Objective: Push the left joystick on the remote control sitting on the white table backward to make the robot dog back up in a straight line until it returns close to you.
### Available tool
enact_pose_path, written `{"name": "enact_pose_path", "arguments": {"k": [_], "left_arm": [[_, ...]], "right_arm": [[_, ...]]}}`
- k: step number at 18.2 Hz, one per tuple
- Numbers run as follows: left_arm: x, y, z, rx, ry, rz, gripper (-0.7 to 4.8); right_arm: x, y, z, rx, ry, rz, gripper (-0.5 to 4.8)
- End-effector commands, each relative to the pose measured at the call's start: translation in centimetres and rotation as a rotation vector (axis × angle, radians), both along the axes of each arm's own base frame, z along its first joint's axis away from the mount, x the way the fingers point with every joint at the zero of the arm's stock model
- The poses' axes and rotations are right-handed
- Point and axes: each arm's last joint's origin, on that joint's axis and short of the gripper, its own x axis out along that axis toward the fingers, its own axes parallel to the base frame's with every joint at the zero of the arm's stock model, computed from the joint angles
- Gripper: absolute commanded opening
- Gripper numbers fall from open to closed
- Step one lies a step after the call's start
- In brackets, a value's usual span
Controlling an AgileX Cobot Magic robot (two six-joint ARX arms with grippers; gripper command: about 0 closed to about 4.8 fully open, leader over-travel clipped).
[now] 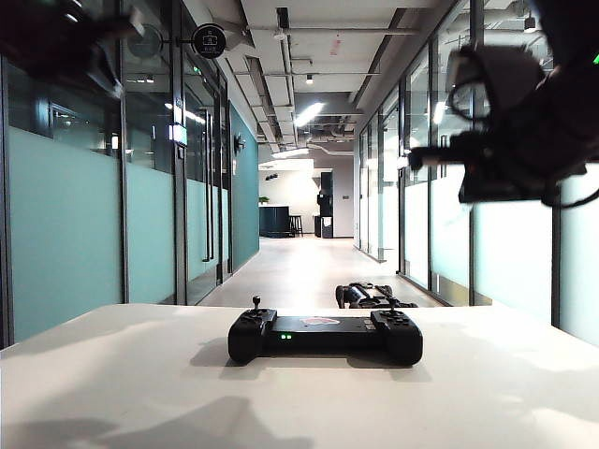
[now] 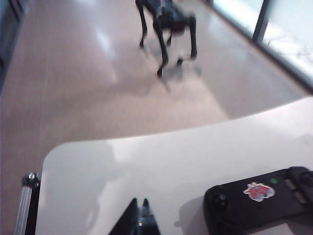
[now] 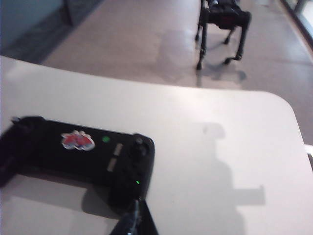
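The black remote control lies in the middle of the white table, two green lights on its front. Its left joystick stands up thin at the left end. Beyond the table's far edge the robot dog stands on the corridor floor. My left gripper is shut and empty, raised above the table to the left of the remote control and its left joystick. My right gripper is shut and empty, hovering near the right end of the remote control. Both wrist views show the robot dog on its legs.
A long corridor with glass walls runs away behind the table. The right arm hangs high at the upper right, and the left arm is blurred at the upper left. The table's far edge lies between the remote and the dog.
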Motion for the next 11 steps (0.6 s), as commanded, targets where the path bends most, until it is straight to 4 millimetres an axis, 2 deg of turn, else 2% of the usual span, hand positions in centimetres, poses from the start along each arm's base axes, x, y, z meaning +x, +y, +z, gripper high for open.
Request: {"name": "enact_pose_path", "arguments": {"k": [1, 6, 11], "left_arm": [[-2.5, 0.4, -0.6, -0.014, -0.063, 0.012, -0.06], [-7.8, 1.9, -3.5, -0.018, -0.098, 0.036, -0.06], [-11.1, 2.9, -6.2, -0.021, -0.130, 0.062, -0.06]], "right_arm": [[-0.6, -0.2, 0.8, -0.002, -0.036, 0.034, -0.06], [-1.9, -0.8, 2.2, -0.008, -0.057, 0.093, -0.06], [-2.9, -1.4, 2.6, -0.008, -0.065, 0.108, -0.06]]}}
